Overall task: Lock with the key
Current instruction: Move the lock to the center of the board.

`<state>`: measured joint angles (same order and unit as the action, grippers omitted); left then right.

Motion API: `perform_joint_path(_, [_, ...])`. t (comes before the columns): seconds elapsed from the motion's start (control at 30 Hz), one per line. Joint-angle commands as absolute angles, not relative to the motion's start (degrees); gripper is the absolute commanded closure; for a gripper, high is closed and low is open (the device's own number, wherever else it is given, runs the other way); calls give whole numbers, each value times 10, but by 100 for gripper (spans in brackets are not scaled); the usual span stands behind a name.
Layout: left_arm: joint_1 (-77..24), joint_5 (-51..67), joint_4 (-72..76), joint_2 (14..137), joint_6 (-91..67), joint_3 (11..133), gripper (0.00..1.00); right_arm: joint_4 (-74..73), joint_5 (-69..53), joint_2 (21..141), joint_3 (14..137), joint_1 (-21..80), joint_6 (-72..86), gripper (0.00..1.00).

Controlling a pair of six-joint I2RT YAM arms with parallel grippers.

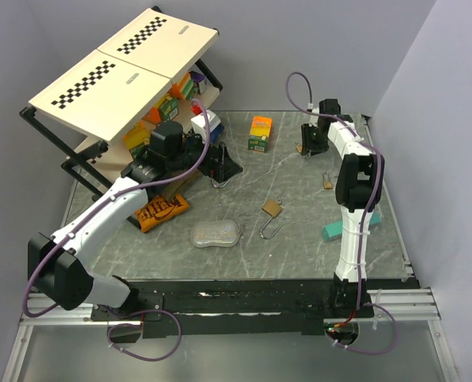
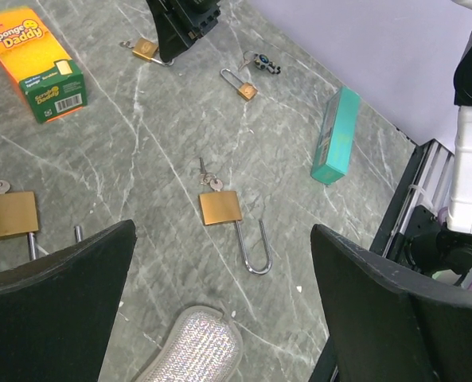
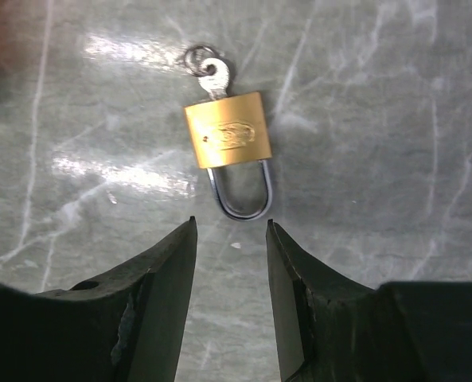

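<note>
The right gripper (image 3: 231, 227) hangs empty, its jaws a narrow gap apart, and just beyond it at twelve o'clock lies the padlock (image 3: 226, 130) — shackle (image 3: 242, 195) nearest, then the body, key (image 3: 213, 76) farthest (long axis roughly six-to-twelve, tipped slightly toward eleven).

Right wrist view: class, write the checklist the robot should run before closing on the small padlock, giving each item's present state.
1. Right gripper open, holding nothing: ok.
2. Small padlock in line with that gripper's gap: ok.
3. Key seated in the padlock: ok.
4. Shackle pushed into the body: ok; whether it is turned locked: cannot tell.
5. Left gripper open and apart from this padlock: ok.
</note>
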<state>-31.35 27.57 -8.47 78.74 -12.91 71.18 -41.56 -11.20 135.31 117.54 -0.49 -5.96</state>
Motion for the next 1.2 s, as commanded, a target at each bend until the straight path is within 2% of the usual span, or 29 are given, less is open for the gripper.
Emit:
perform_joint_path(0.0, [-307,284,-79,792,-127,733,4,-405,-114,1370,1218,11,-49,52])
perform_joint_path(0.53, [-292,293,-91,811,-128,747,4,-417,-119,1401,1204,18,-34,55])
perform_joint_path(0.63, [-290,295,-91,813,-128,750,4,-419,-132,1389,1189,20,-31,67])
perform_joint_path(0.67, [-288,295,-90,813,-129,750,4,-423,-133,1386,1187,27,-33,78])
perform_joint_path(0.7, [-289,295,-88,812,-130,750,3,-428,-132,1382,1183,30,-35,82])
perform_joint_path(0.73, [-288,296,-86,812,-130,750,4,-438,-124,1375,1180,32,-36,81])
perform_joint_path(0.77, [-287,299,-84,811,-132,749,4,-438,-118,1369,1176,36,-36,75])
perform_joint_path(0.8, [-288,302,-84,811,-132,749,4,-438,-116,1358,1169,39,-40,73])
perform_joint_path(1.03, [-287,314,-76,805,-135,744,4,-495,-124,1325,1122,46,-27,94])
perform_joint_path(1.17, [-288,316,-80,796,-134,738,4,-486,-156,1282,1023,48,-19,98])
